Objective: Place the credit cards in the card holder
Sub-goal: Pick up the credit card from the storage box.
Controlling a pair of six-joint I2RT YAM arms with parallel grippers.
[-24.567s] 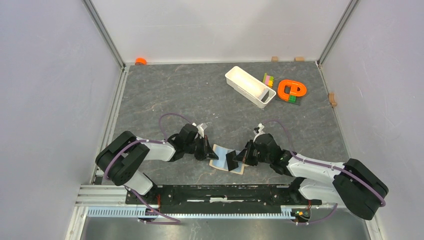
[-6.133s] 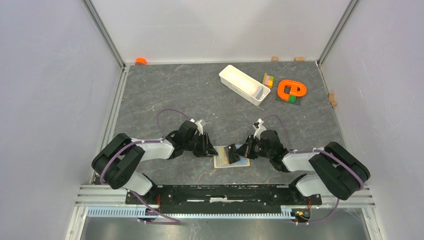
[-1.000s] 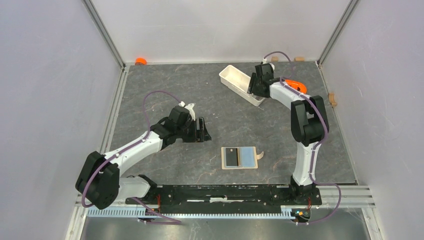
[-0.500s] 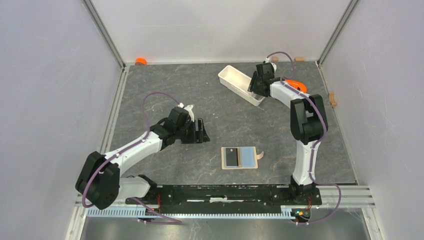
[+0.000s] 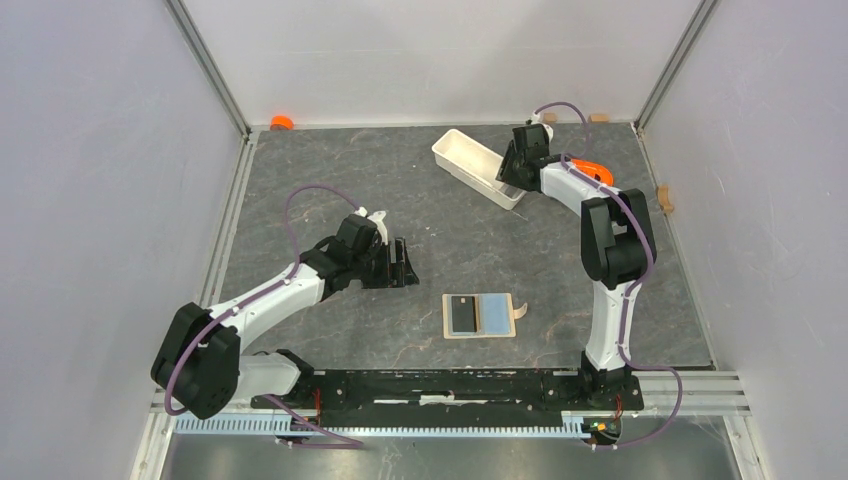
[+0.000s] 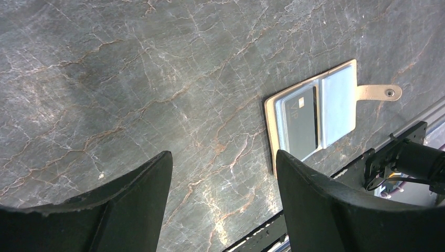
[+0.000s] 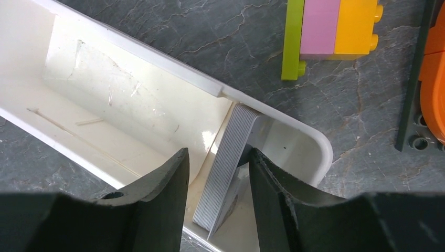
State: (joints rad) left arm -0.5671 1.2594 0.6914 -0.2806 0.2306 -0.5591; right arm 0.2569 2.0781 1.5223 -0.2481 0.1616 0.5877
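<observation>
Left fingers [image 6: 131, 210] wide above the desk [image 6: 157, 79], open holder [image 6: 336, 102] flat ahead of their tips, black card [image 6: 306, 118] in its pocket, right fingers [image 7: 157, 210] part open in the tray [image 7: 115, 131], tilted stack of cards [image 7: 228, 157] between them.

Grey stone-look table [image 5: 330, 180]: open card holder [image 5: 480, 316], white tray [image 5: 452, 157], toy bricks [image 7: 330, 29], orange piece [image 7: 435, 89]

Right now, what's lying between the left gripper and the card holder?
Nothing: only bare grey tabletop separates the left gripper from the open card holder, plain in both the top and left wrist views.
</observation>
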